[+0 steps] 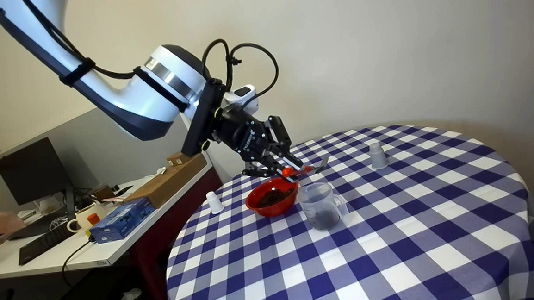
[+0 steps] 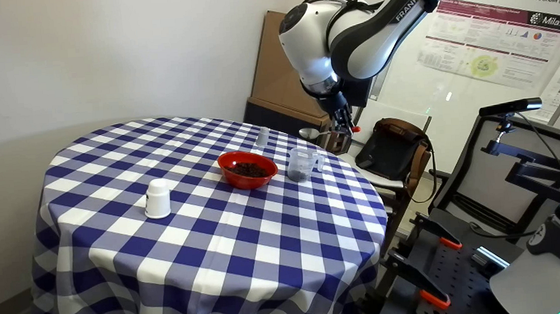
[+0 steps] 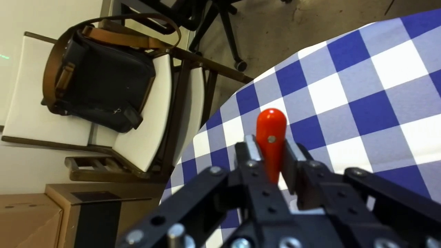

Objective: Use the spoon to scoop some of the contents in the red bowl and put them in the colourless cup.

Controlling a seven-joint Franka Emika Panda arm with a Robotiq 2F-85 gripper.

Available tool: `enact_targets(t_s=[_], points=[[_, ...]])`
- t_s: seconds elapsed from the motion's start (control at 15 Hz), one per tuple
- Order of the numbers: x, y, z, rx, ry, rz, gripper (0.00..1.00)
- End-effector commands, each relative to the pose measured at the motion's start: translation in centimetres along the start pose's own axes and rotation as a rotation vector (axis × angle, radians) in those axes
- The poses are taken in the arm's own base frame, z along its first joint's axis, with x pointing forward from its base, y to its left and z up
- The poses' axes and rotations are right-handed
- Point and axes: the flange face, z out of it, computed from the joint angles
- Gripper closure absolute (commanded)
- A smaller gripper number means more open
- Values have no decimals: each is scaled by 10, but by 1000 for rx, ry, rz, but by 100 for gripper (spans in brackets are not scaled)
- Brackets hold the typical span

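Blue-checked tablecloth — red bowl beside colourless cup, tool tight around the red-handled spoon

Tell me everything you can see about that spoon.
The spoon has a glossy red handle with a rounded end, and a shiny grey head that looks metallic. The tool pinches the handle, holding it roughly level in the air, apart from the red bowl and clear cup. Whether the head carries anything, I cannot tell.
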Motion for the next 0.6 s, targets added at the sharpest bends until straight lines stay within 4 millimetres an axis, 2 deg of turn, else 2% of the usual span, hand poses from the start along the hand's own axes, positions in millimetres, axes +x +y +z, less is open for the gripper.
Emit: enact_targets(t_s=[0.0, 0.2, 0.33, 0.53], points=[[-3, -6, -2, -101, 11, -23, 95], [-4, -8, -2, -152, 20, -49, 95], [-7, -11, -5, -118, 10, -52, 95], [-7, -17, -30, 4, 26, -35, 95]])
